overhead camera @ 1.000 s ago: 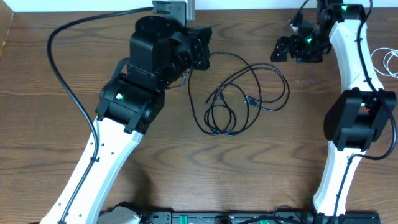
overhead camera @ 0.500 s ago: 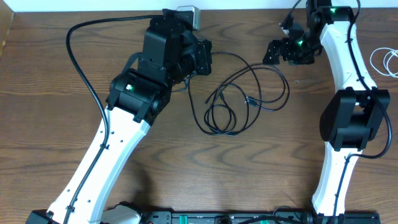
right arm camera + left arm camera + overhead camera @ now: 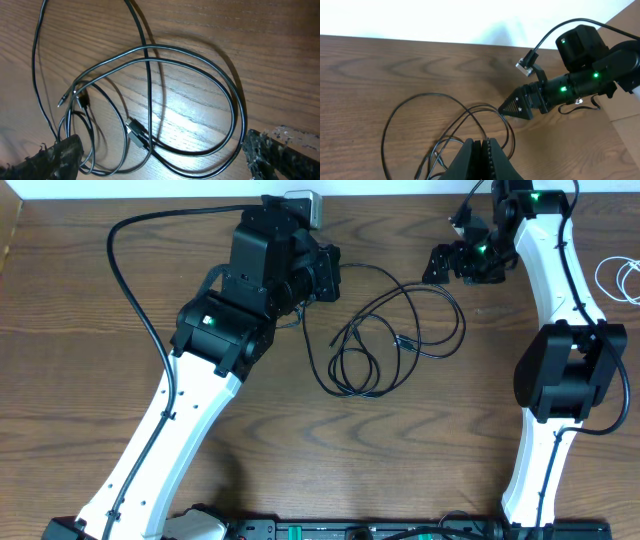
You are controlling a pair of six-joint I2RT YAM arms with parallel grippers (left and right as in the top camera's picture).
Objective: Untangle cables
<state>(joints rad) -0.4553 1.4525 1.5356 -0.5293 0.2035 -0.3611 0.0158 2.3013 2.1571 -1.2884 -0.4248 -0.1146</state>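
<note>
Thin black cable lay mid-tabletop in several overlapping loops, slack and crossing itself. A small dark plug sat inside the loops, with a fine pin-like tip nearby. In the right wrist view one strand looked greyer and shinier. A white cable was coiled well apart at the right edge.

Left end effector: fingers pressed together high above the bundle's upper left. One strand lay on the table far below it, and a pinch could not be made out.

Right end effector: fingers spread wide, holding nothing, near the bundle's upper right.
</note>
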